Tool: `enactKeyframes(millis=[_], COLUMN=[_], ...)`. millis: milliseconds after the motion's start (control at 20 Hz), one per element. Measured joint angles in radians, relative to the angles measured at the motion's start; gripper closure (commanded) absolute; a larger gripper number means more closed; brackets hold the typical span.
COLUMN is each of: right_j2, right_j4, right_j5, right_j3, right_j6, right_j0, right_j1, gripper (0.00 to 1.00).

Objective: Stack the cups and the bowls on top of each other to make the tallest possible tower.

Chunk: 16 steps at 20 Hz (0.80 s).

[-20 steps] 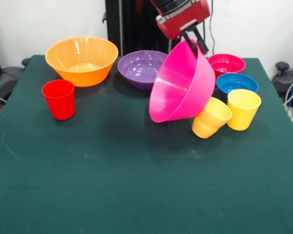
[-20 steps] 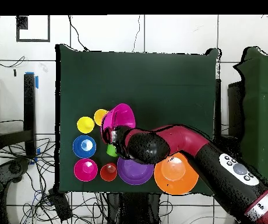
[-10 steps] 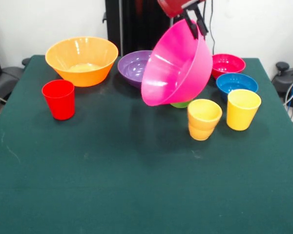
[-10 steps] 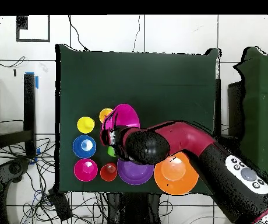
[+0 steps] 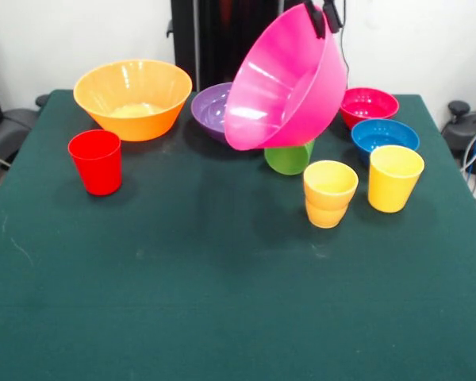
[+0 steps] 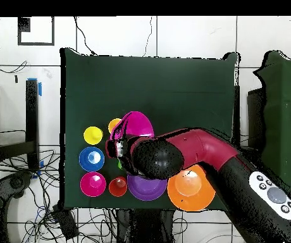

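Observation:
My gripper (image 5: pixel 323 19) at the top edge is shut on the rim of the big hot pink bowl (image 5: pixel 285 79), which hangs tilted above the table with its mouth facing up-left. Right under it stands a green cup (image 5: pixel 289 157). An orange-yellow cup (image 5: pixel 330 193) and a yellow cup (image 5: pixel 395 177) stand upright to its right. A red cup (image 5: pixel 96 161) stands alone at the left. The orange bowl (image 5: pixel 132 98), purple bowl (image 5: pixel 213 109), small crimson bowl (image 5: pixel 370 103) and blue bowl (image 5: pixel 385 135) line the far side. From overhead the arm (image 6: pixel 192 149) covers part of the pink bowl (image 6: pixel 135 122).
The green table cloth (image 5: pixel 222 302) stretches open toward the near side. Overhead, the cups and bowls cluster near the table's lower left, and cables and black stands lie off the table's left edge (image 6: pixel 62 126).
The pink bowl has risen in the gripper, uncovering the green cup. The orange-yellow cup, tilted against the bowl a second ago, now stands upright.

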Motion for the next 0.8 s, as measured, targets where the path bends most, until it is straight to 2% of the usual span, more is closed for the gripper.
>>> enactKeyframes(millis=[400, 800], right_j2=[0.001, 0.0], right_j4=[0.002, 0.002], right_j5=[-0.006, -0.09], right_j3=[0.007, 0.032], right_j6=[0.0, 0.0], right_j0=[0.028, 0.072], right_j1=[0.033, 0.104], gripper=[1.0, 1.0])
